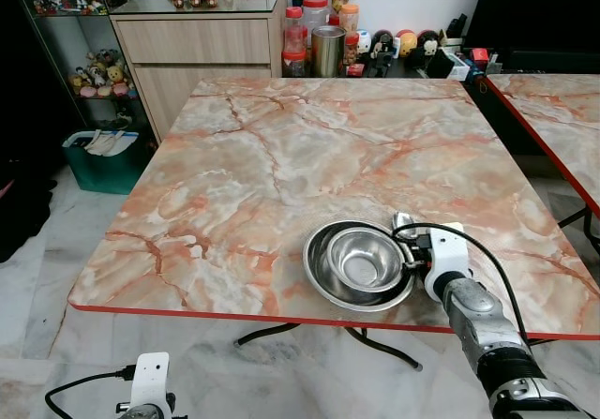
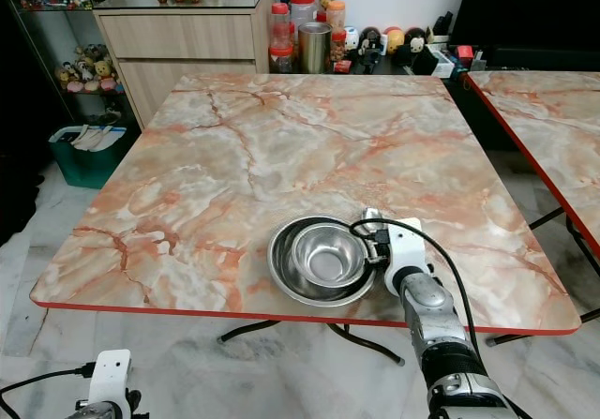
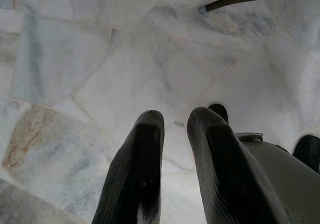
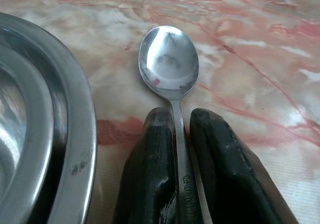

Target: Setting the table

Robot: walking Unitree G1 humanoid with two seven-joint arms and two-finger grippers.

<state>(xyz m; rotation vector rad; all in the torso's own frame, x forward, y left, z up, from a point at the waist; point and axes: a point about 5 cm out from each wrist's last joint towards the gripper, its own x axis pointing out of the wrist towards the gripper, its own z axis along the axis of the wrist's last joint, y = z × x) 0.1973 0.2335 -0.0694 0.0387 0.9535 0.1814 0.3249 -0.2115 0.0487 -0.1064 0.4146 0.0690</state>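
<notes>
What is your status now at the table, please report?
Right gripper slightly open around spoon, beside the steel plate holding the bowl. Left gripper idle, hanging over floor, fingers slightly apart. Nothing in the way on the table.
</notes>
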